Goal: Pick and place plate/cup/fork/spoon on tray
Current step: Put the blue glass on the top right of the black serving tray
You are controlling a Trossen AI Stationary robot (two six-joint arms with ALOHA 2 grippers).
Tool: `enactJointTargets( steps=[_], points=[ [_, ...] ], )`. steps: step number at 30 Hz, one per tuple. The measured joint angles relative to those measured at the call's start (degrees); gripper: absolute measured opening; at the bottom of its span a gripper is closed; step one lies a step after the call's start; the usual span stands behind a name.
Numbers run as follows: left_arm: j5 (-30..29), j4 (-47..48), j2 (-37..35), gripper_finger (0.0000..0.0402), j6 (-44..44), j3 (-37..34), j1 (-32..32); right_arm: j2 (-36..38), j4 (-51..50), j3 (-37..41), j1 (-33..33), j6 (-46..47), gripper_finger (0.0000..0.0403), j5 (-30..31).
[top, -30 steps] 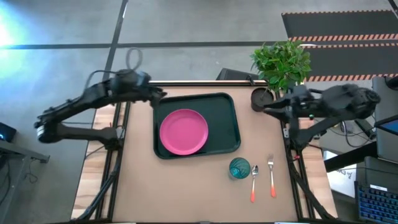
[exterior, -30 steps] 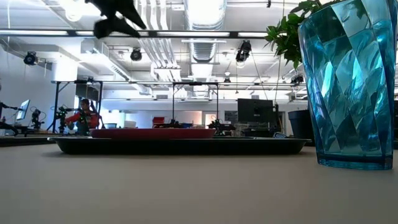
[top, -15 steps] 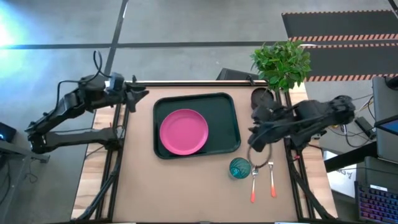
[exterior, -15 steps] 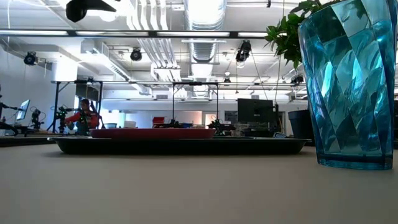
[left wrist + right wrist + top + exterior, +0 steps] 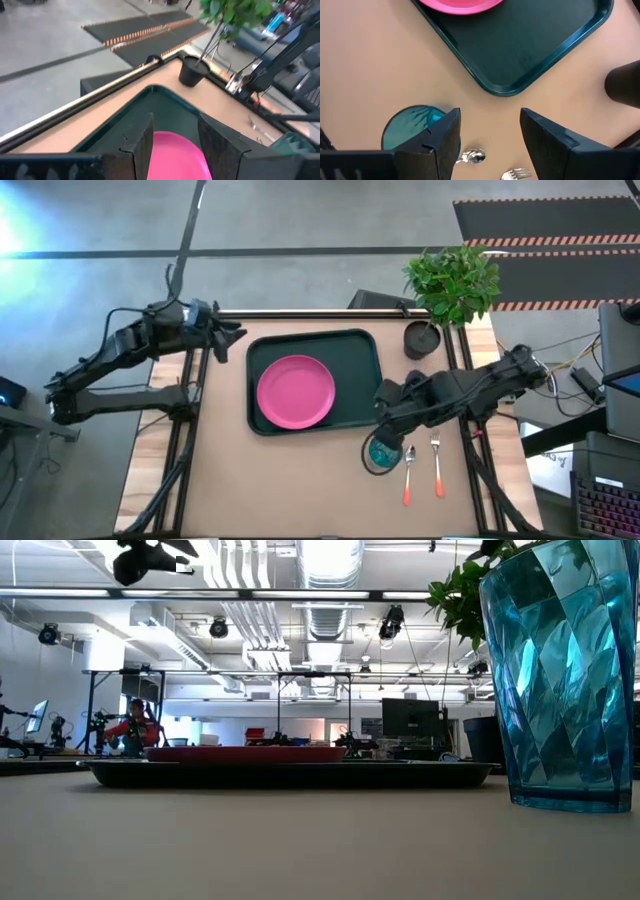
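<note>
The right tool (image 5: 383, 442) is seen hovering over the teal cup (image 5: 381, 452), its fingers about half open and nothing gripped between them; in the right wrist view the cup (image 5: 417, 128) stands on the tabletop (image 5: 300, 480) just beside one finger. The cup is placed near the front right corner of the dark green tray (image 5: 364, 375), outside its rim. The pink plate (image 5: 295, 391) is laid flat inside the tray, toward its left half. The spoon (image 5: 408, 474) and the fork (image 5: 436, 465) are laid side by side on the tabletop just right of the cup, orange-red handles pointing to the front edge. The left tool (image 5: 237, 333) is held off the tray's far left corner, fingers parted and empty. A potted plant (image 5: 450, 285) is set at the far right corner.
</note>
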State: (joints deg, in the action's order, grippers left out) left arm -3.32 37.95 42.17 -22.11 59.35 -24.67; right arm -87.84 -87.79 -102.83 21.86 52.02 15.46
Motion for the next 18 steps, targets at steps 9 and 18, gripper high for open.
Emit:
enactJointTargets(
  steps=[9, 18],
  points=[
    [3.20, -3.65, 1.78, 0.0136, 0.05, -0.73, -0.02, 1.26, -0.27, 3.56, 3.95, 8.47, 0.0196, 1.14],
    [7.45, -9.46, 0.93, 0.0136, 1.57, -0.76, 0.02, 6.47, 1.64, 14.51, 7.58, 16.70, 0.0196, 2.60]
  ],
)
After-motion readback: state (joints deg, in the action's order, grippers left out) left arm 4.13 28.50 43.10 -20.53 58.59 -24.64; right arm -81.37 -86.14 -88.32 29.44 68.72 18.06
